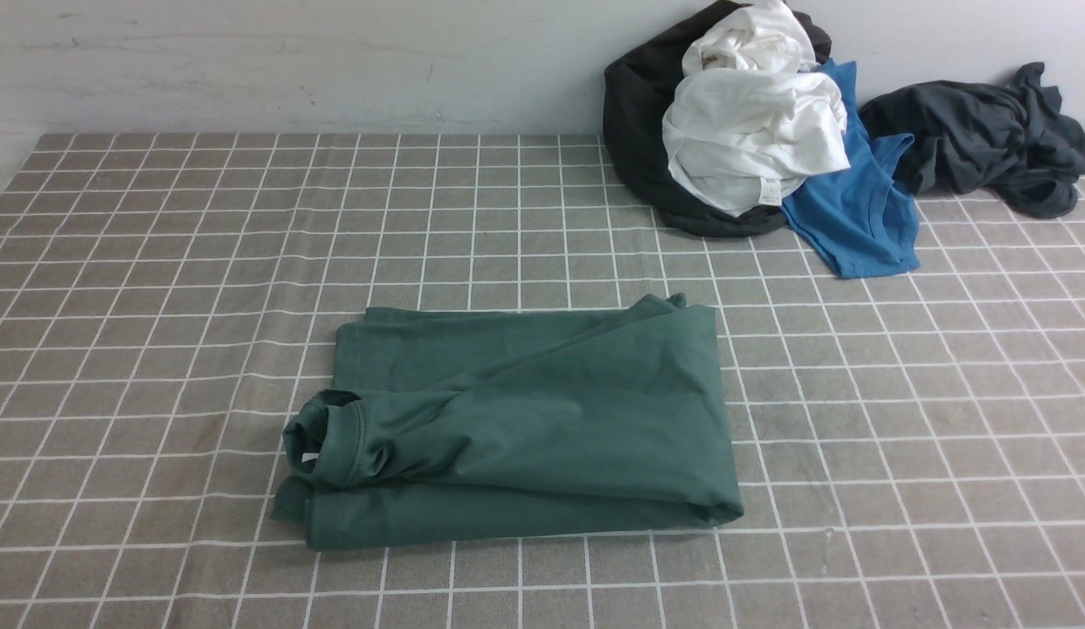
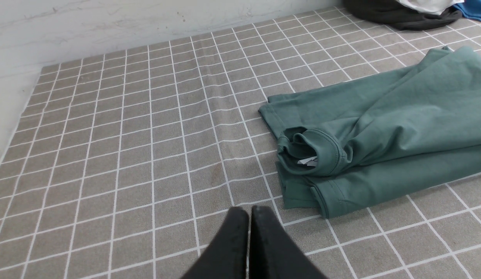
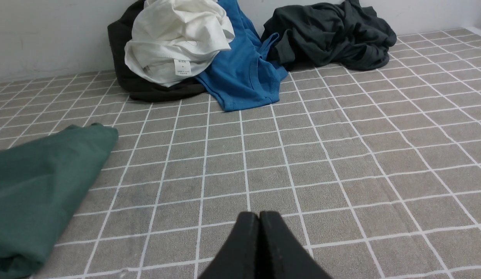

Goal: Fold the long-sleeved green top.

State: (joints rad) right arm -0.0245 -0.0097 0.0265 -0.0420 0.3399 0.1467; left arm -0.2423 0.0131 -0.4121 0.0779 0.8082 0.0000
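Green long-sleeved top [image 1: 542,419] lies folded into a rough rectangle on the desk [image 1: 158,262], which is covered in a grey-brown cloth with a white grid. Taking the top as the landmark from here on

Its ribbed neck [image 1: 333,441] sits at its left end. A small white tag [image 2: 308,161] shows inside the collar, too small to read. No logo visible on the fold

My left claw [image 2: 249,217] is fully closed, pads touching, holding nothing. It hangs over bare cloth near the top's neck end, apart from it

My right claw [image 3: 259,221] is also fully closed and empty, over bare cloth off the top's right end, well clear of it

Behind the top and to its right, against the wall [image 1: 289,61], is a clothes pile: a black garment [image 1: 639,148] underneath, a white garment [image 1: 752,131] on it, a bright blue t-shirt [image 1: 857,218] beside them. The white one has a sewn label [image 3: 182,68]; "SIZE" is just legible at its head, the lines under it are too small to read

A dark grey garment [image 1: 979,135] is bunched further right of the pile, apart from the top
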